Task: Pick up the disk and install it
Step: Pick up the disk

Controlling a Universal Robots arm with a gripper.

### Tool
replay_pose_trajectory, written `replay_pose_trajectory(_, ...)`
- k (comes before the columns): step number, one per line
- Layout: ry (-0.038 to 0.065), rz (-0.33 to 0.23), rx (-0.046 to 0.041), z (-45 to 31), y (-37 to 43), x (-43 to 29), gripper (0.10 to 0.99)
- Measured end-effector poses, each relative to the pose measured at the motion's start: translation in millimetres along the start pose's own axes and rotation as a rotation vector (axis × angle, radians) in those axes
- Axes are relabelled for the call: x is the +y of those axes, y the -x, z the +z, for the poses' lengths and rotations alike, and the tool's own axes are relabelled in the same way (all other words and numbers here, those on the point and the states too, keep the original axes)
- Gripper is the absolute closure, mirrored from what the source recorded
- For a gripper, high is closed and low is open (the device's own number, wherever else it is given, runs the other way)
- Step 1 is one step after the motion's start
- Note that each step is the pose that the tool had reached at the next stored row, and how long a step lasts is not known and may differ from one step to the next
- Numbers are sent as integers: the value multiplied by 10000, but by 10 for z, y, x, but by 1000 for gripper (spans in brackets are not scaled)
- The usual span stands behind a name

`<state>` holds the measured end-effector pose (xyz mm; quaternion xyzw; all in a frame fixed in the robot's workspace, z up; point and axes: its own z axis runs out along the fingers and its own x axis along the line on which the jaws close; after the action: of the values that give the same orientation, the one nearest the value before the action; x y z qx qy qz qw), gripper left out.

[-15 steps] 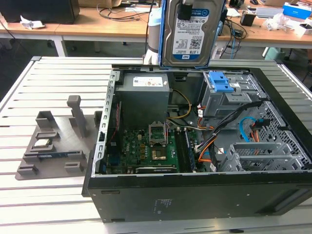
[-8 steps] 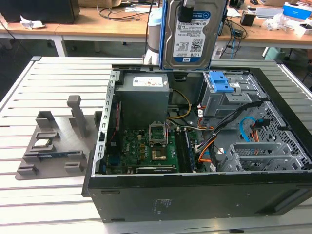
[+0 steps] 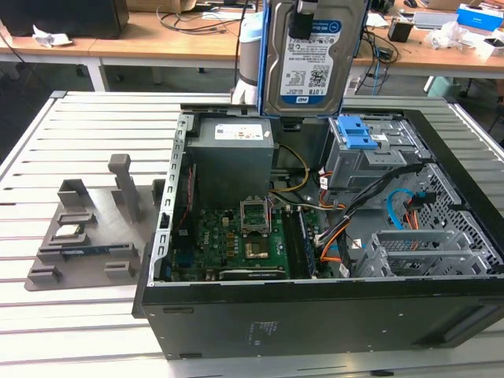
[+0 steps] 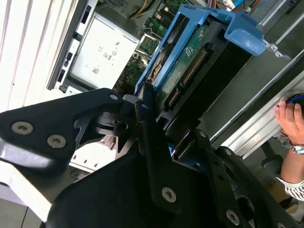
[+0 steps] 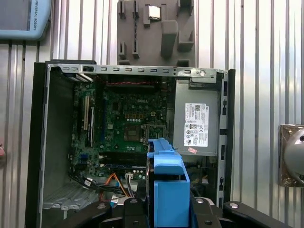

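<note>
Silver metal disk [image 3: 311,59], blue rails [image 5: 168,190] | gripped upright by black tool [image 4: 154,111] | above open computer case [image 3: 315,295]

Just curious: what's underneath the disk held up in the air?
The open computer case, near its grey drive cage; the disk covers the spot straight below.

Your gripper [image 3: 303,17] hangs high, with the wrist pointing straight down. Its black fingers [image 4: 145,123] are clamped on the top end of the disk [image 3: 313,63], which hangs upright below them. In the exterior view your arm [image 3: 248,59] stands just behind the gripper, on that view's left.
</note>
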<state>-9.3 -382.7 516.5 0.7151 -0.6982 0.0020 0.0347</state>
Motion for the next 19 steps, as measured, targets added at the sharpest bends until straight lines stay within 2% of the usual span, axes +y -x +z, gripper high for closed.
replay_pose_trajectory(7,0,0,0,8,-66,1,722)
replay_pose_trajectory(19,0,0,1,18,-105,2,722)
